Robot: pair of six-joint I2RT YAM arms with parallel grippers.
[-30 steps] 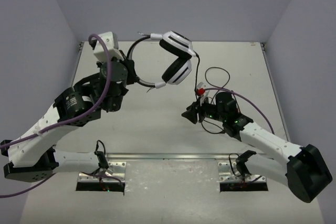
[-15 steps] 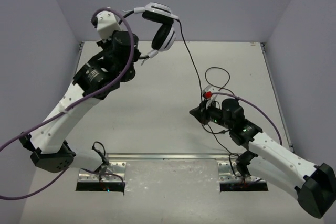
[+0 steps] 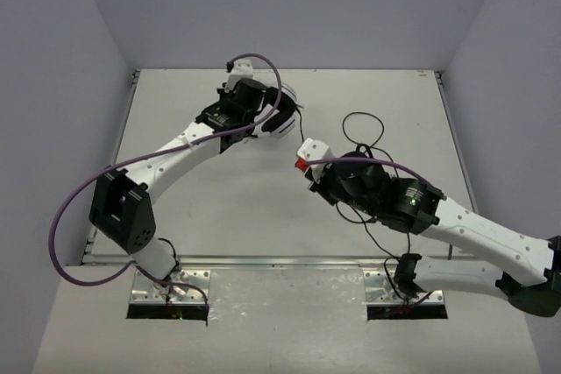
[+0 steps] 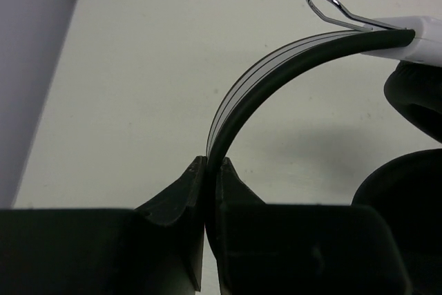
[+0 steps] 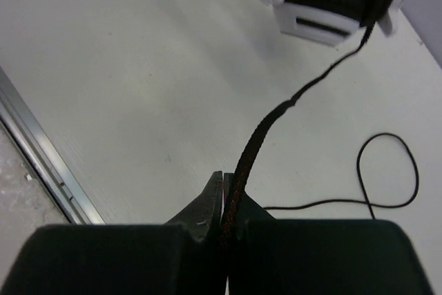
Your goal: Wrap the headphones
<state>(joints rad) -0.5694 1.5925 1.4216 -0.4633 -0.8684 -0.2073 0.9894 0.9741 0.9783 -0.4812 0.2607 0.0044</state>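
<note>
The headphones (image 3: 287, 118) are at the far middle of the table, mostly hidden under my left wrist in the top view. My left gripper (image 4: 210, 165) is shut on the thin black headband (image 4: 276, 77); the white slider (image 4: 418, 41) and a black ear pad (image 4: 414, 94) are to its right. It is over the headphones in the top view (image 3: 256, 109). My right gripper (image 5: 231, 183) is shut on the thin black cable (image 5: 276, 117), which runs up to the white earcups (image 5: 321, 22). In the top view it (image 3: 317, 186) is right of centre.
Slack cable lies in a loop (image 3: 361, 127) on the table behind my right gripper, also seen in the right wrist view (image 5: 387, 170). Purple robot cables (image 3: 79, 208) arc over both arms. A metal rail (image 3: 280, 262) edges the near side. Grey walls enclose the table.
My left arm has swung the headphones down from high at the back left to low over the far middle of the table. My right gripper has risen and closed on the cable.
</note>
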